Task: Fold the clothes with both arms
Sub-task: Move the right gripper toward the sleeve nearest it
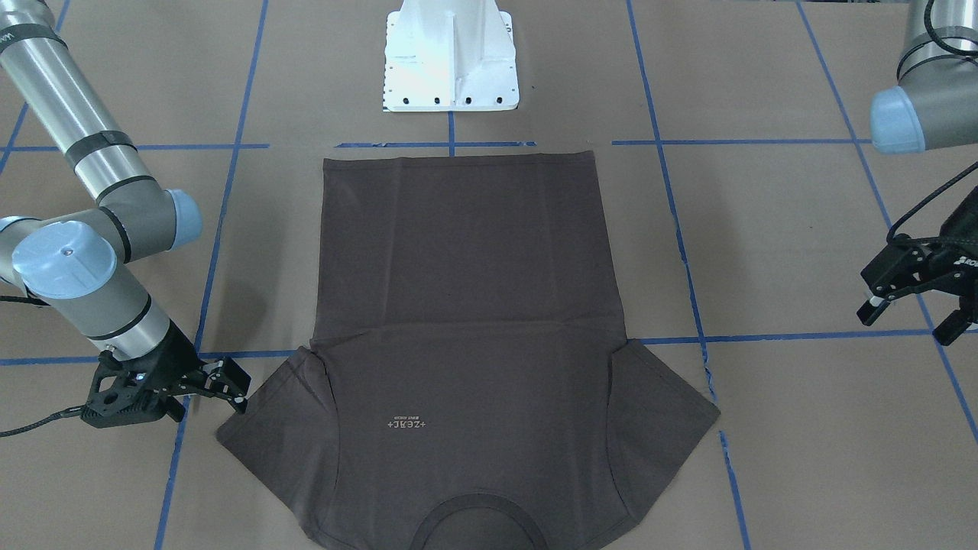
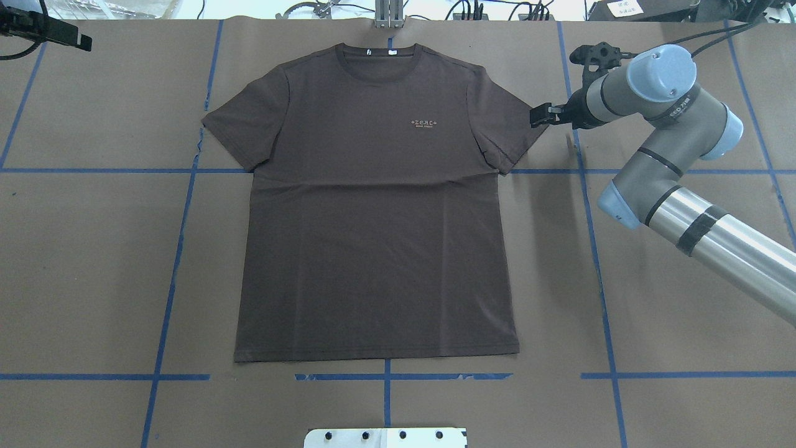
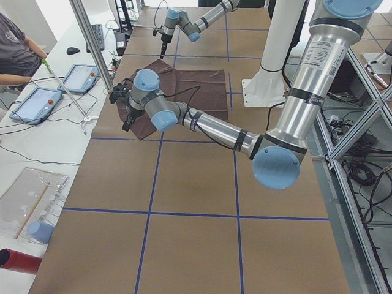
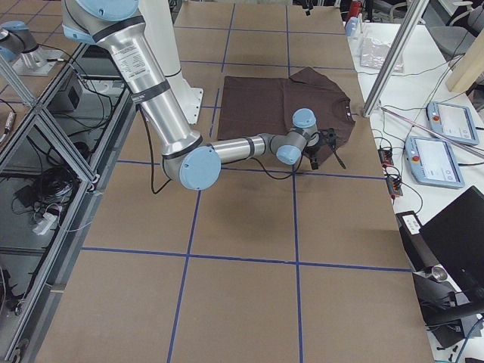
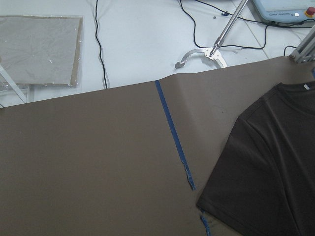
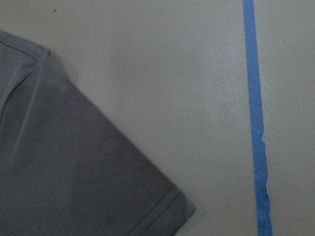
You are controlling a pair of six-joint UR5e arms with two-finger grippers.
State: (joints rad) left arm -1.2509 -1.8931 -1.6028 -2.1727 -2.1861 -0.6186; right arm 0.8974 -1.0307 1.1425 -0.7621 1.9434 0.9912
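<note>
The dark brown-grey T-shirt (image 2: 373, 218) lies flat and face up on the brown table, collar (image 2: 379, 59) at the far side, hem toward the robot's base. It also shows in the front-facing view (image 1: 466, 305). My right gripper (image 2: 550, 115) sits low just outside the tip of the shirt's right-hand sleeve (image 6: 74, 172), open and empty; it also shows in the front-facing view (image 1: 210, 401). My left gripper (image 1: 909, 313) hangs open and empty well off the other sleeve (image 5: 256, 167), near the table's far left corner (image 2: 62, 38).
The white pedestal base (image 1: 451, 61) stands just behind the hem. Blue tape lines (image 2: 180, 249) grid the table. Past the far edge are a white bench with cables and a clear sheet (image 5: 39, 49), tablets (image 3: 79, 76) and a seated person (image 3: 15, 43).
</note>
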